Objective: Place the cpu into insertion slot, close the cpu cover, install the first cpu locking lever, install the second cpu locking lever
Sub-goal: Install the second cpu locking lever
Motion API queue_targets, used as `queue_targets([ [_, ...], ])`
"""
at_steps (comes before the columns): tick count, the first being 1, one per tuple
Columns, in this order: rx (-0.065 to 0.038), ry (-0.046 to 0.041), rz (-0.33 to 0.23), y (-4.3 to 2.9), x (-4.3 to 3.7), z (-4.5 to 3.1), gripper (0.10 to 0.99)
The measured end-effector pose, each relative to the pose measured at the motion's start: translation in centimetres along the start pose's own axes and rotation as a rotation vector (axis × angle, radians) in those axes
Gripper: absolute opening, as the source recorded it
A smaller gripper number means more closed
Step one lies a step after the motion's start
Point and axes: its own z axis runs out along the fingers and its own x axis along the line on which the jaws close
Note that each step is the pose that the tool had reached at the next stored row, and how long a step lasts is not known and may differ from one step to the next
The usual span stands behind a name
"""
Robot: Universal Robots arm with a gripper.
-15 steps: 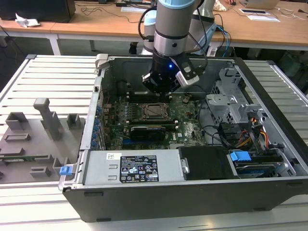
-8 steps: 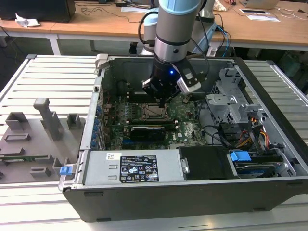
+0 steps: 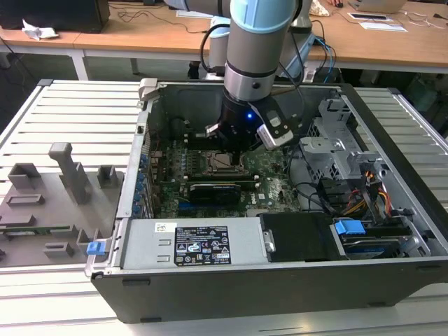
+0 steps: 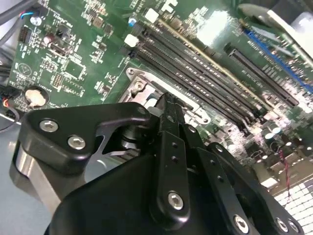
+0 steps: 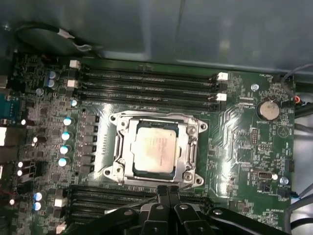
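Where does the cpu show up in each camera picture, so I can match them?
Exterior view: the cpu lies in the socket on the motherboard, just under the arm's black wrist, mid-case.
First wrist view: the cpu sits mid-picture, framed by the cpu cover, with the claw at the socket's edge.
Second wrist view: I cannot make it out; the claw blocks most of the socket.
Shared landmark: the long memory slots beside the socket.
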Motion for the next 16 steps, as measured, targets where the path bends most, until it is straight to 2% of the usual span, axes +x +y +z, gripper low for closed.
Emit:
queue_targets([
  [4,0.0,0.0,0.0,-0.5,0.82,-0.02,0.106],
  [5,0.0,0.0,0.0,-0.52,1.25,-0.01,0.106],
  [7,0.0,0.0,0.0,-0.41,2.76,0.06,0.106],
  [8,0.0,0.0,-0.001,-0.38,3.13,0.12,0.106],
  [12,-0.001,0.001,-0.012,-0.4,3.55,0.83,0.106],
  [14,-0.013,0.0006,-0.019,-0.44,3.63,1.0,0.106],
  [15,-0.029,-0.0009,-0.019,-0.53,3.76,1.0,0.106],
  [16,-0.039,-0.0019,-0.019,-0.61,3.86,1.0,0.106],
])
